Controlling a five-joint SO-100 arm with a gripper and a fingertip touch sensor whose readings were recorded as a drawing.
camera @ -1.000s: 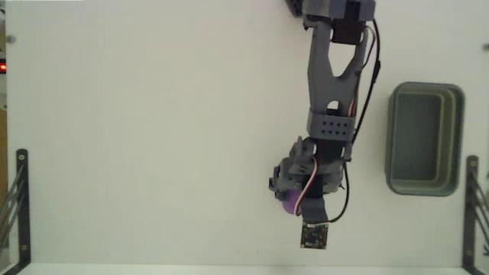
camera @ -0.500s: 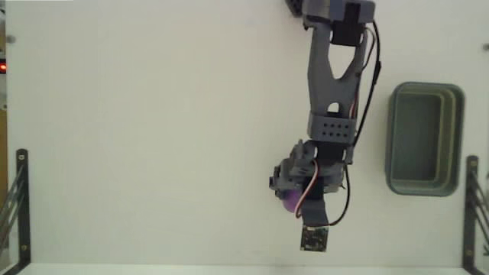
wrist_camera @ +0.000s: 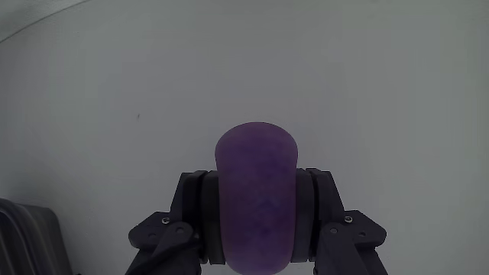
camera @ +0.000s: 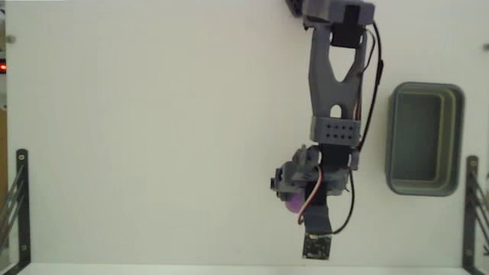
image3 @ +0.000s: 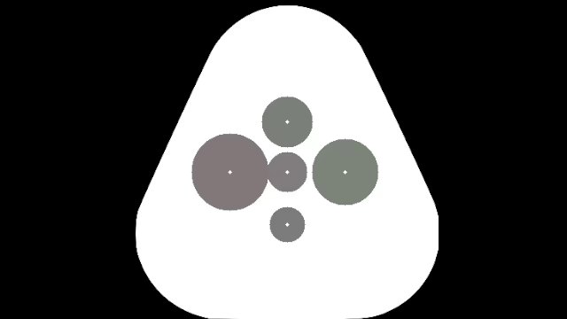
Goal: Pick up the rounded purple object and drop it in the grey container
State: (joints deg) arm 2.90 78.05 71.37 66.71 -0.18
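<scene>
Wrist view shows the claw from close behind, its two dark fingers pressed against the left and right sides of the purple ball. The ball fills the whole gap between them, so the claw is closed only as far as the ball's width lets it. The ball's rounded top pokes out past the fingertips, and its flanks look squeezed nearly straight where the pads bear on it. Behind it lies the plain white surface; whether the ball touches that surface or hangs above it cannot be told from this angle. A dark ribbed shape sits in the lower left corner of the wrist view, too cut off to identify.

From the fixed view, looking down, the grey arm reaches from the top edge toward the bottom of the picture. The claw sits at its lower end, with just a sliver of the purple ball showing beneath the grey housing. A small square circuit board hangs at the very tip, near the bottom edge. The grey tub stands on the white surface to the right of the arm, well apart from the claw and the ball. Black brackets sit at the lower left and lower right edges.
</scene>
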